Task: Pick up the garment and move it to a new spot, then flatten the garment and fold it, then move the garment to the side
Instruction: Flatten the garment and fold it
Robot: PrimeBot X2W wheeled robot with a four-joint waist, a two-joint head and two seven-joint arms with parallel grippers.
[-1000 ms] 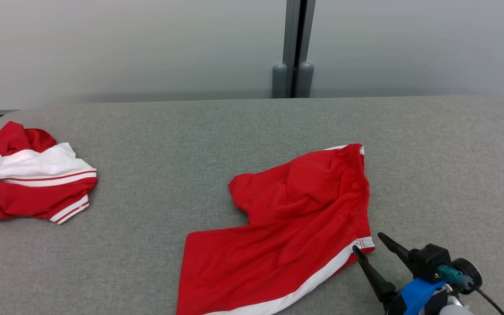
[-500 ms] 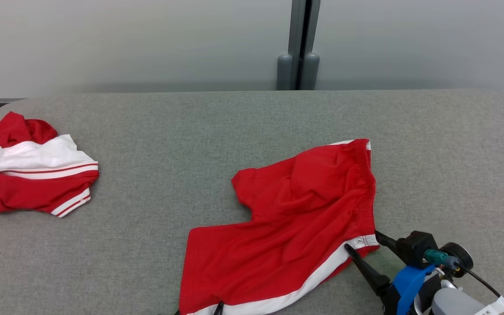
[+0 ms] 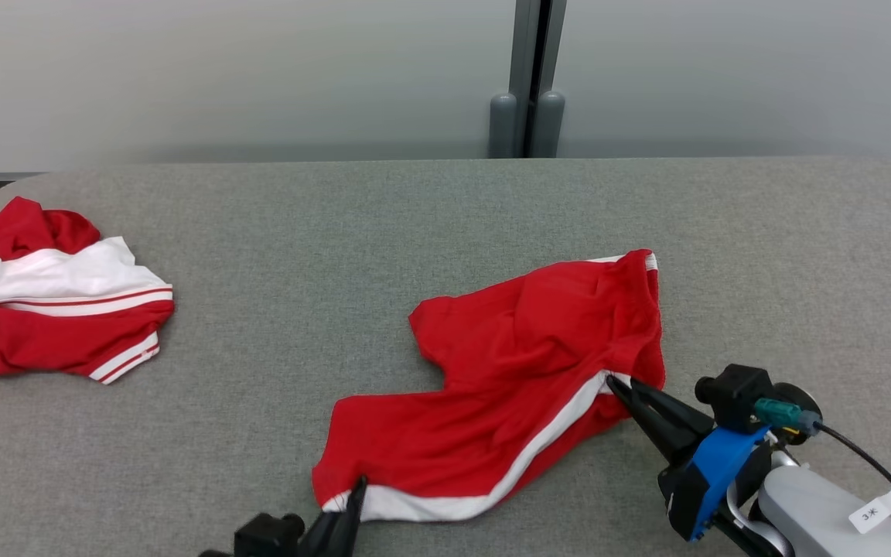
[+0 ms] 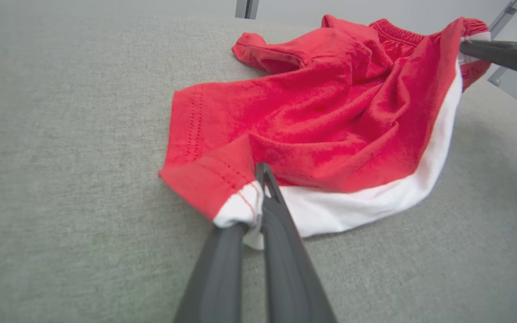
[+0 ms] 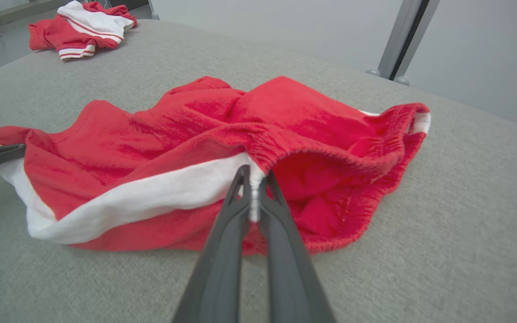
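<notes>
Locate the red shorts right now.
In the head view the red shorts lie right of centre on the grey table, pinched at the hem by the left gripper and at the waistband by the right gripper.

Soft knit-cloth shorts [image 3: 507, 348] — matt, felt-like tabletop [image 3: 337, 232].

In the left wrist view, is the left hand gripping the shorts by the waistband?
No, the left hand pinches the red shorts at a leg's white hem corner.

Red-white top [image 3: 51, 325] cut by L edge; left gripper [image 3: 357, 484] body cut at btm.
</notes>
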